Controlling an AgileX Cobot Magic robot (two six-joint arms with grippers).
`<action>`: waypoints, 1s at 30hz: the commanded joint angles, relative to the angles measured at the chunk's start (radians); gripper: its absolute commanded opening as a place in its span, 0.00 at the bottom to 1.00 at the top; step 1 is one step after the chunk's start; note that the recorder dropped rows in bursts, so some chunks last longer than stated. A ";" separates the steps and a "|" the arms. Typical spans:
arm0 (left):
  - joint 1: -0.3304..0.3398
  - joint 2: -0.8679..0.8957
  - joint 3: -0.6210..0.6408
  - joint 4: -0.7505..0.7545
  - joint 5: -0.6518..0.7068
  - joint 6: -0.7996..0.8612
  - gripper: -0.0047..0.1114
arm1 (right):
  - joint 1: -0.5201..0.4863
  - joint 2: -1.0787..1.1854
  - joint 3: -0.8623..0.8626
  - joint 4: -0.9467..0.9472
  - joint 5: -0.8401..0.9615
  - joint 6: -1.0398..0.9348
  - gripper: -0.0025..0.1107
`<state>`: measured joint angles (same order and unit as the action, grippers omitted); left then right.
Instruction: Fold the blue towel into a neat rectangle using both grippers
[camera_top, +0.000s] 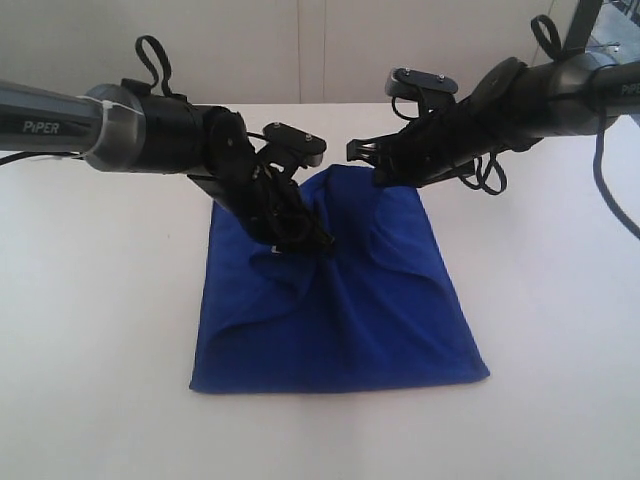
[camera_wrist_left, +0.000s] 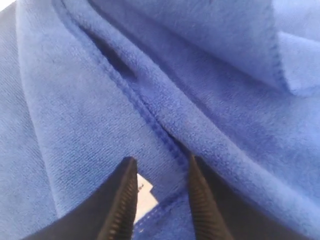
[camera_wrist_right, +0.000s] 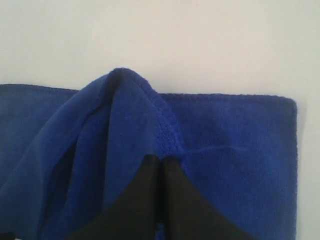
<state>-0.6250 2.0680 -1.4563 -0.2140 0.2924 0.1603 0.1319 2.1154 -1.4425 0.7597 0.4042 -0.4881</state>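
Observation:
The blue towel (camera_top: 350, 300) lies rumpled on the white table, its far part drawn up into a peak. My left gripper (camera_top: 318, 240) points down onto the towel's left middle. In the left wrist view its jaws (camera_wrist_left: 161, 161) stand open, with a stitched hem running between them and the small white label (camera_wrist_left: 143, 197) beside one finger. My right gripper (camera_top: 372, 176) is at the raised far edge. The right wrist view shows it (camera_wrist_right: 164, 158) shut on a lifted fold of the blue towel (camera_wrist_right: 125, 115).
The white table (camera_top: 90, 330) spreads out on all sides of the towel. Black cables (camera_top: 490, 175) hang under the right arm. A pale wall stands behind the table.

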 joint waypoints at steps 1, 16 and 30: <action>-0.006 0.001 -0.002 -0.010 -0.016 0.008 0.39 | -0.001 -0.009 -0.003 -0.004 -0.002 -0.010 0.02; -0.046 0.001 -0.008 0.042 -0.034 0.057 0.39 | -0.001 -0.009 -0.003 -0.017 0.016 -0.010 0.02; -0.043 0.001 -0.008 0.177 -0.028 0.055 0.39 | -0.001 -0.009 -0.003 -0.016 0.021 -0.010 0.02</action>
<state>-0.6668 2.0723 -1.4589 -0.0505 0.2499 0.2173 0.1319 2.1154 -1.4425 0.7501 0.4254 -0.4881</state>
